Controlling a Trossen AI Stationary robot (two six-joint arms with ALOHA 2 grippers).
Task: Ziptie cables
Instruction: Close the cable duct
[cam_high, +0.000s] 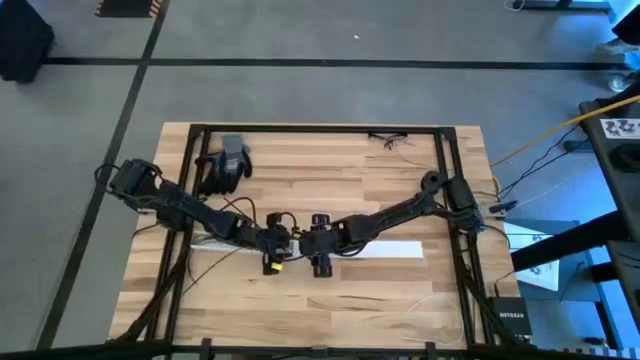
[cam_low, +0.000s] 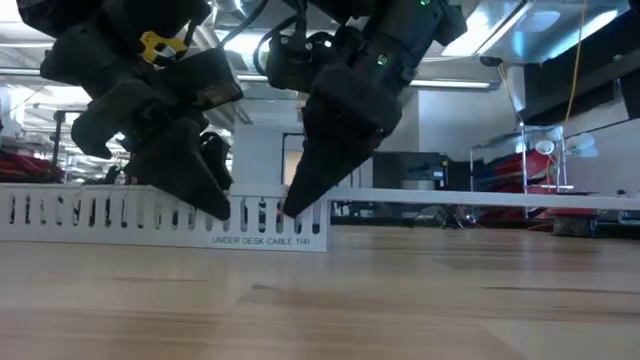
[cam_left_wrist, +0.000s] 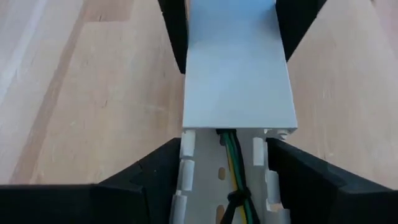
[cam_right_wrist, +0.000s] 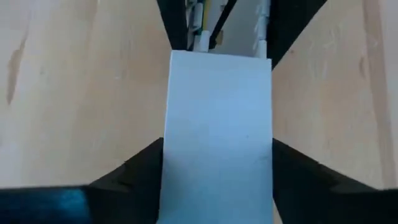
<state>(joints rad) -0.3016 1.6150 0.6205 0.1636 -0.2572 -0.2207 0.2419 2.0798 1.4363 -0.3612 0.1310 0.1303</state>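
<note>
A long white slotted cable channel (cam_low: 120, 215) lies flat on the table's middle (cam_high: 400, 249). The cables (cam_left_wrist: 231, 155), thin green, yellow and black wires, lie inside its open part and run under a plain white cover (cam_left_wrist: 239, 68) that sits on the channel. A black tie (cam_left_wrist: 239, 199) wraps them. My left gripper (cam_high: 283, 243) straddles the open slotted part, shut on it. My right gripper (cam_high: 318, 248), just beside it toward the table's right, is shut on the cover (cam_right_wrist: 217, 137). My left gripper pinches the channel's two slotted side walls (cam_left_wrist: 186, 168) between its fingers, right beside the cover's end. The fingers (cam_low: 205, 195) come from above, slanting down, and lie across the channel. The channel stays flat on the table. My right gripper holds the white cover by its two long edges (cam_right_wrist: 169, 162), one finger on each side, near the cover's left end. Its fingers (cam_low: 305, 190) slant down from above, across the cover. The cover rests level on the channel.
A black glove with a grey object (cam_high: 226, 162) lies at the far left. Thin loose wires (cam_high: 392, 139) lie by the far edge. A black frame rail (cam_high: 446, 180) runs round the table. Bare wood lies along the near side (cam_high: 330, 310).
</note>
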